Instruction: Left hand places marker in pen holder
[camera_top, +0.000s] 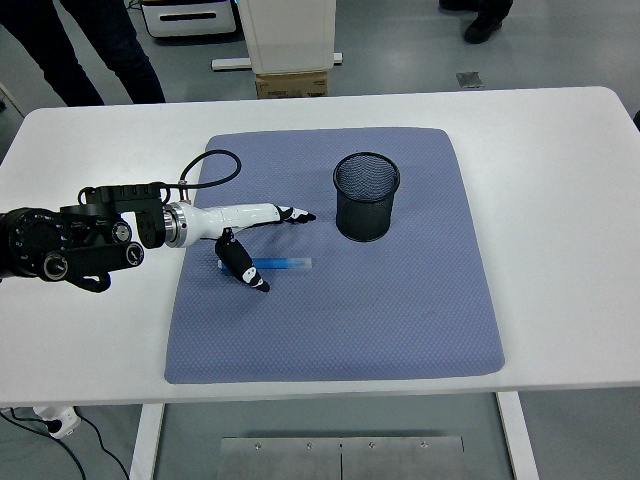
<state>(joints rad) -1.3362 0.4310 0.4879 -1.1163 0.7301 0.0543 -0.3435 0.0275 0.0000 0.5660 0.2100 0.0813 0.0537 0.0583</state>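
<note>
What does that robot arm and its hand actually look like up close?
The left arm is bulky and black, built of rounded joint housings with round silver caps. A silver ring joins it to the left hand, which is slim and glossy white with black fingertips. A black cable loops above the wrist.

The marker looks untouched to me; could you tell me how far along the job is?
Early. The left hand has reached the blue marker, which lies flat on the mat, fingers open around its left end. Grasping, lifting and dropping it into the empty pen holder remain.
</note>
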